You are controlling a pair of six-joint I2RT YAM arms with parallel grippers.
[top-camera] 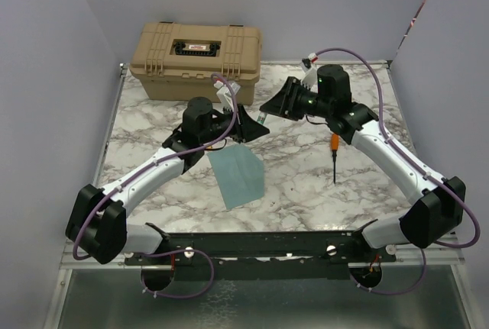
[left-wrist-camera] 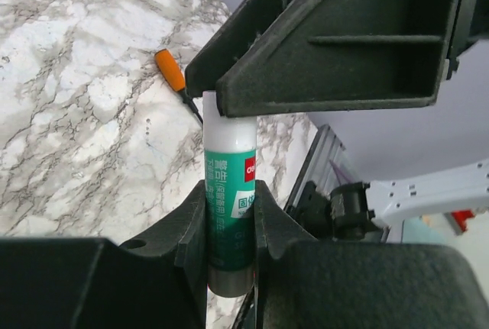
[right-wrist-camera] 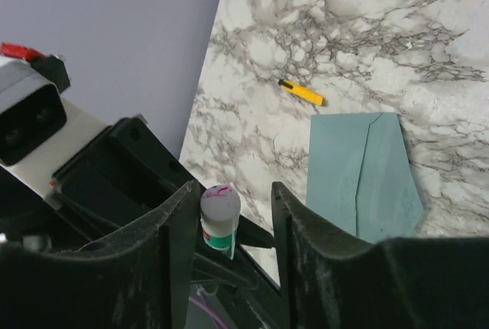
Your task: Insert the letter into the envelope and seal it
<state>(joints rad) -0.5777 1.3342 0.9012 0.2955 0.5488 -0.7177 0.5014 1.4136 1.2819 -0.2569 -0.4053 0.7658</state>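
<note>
Left wrist shows my left gripper [left-wrist-camera: 229,226] clamped on the glue stick [left-wrist-camera: 229,180]; the right gripper [right-wrist-camera: 233,201] has its jaws apart around the stick's top. A bump could twist it loose.

Lighting's soft and even from overhead, so the marble table [top-camera: 306,184] comes out bright with just faint fuzzy shadows under the arms [top-camera: 153,172], and the top view is pretty sharp all over. Up close on the wrist cams the black plastic of the left hand [left-wrist-camera: 229,199] and right hand [right-wrist-camera: 234,195] goes dark, soft and a bit grainy either side of the glue stick [left-wrist-camera: 229,165], whose label reads crisp. The envelope [right-wrist-camera: 359,176] past the glue stick is in decent focus too.
</note>
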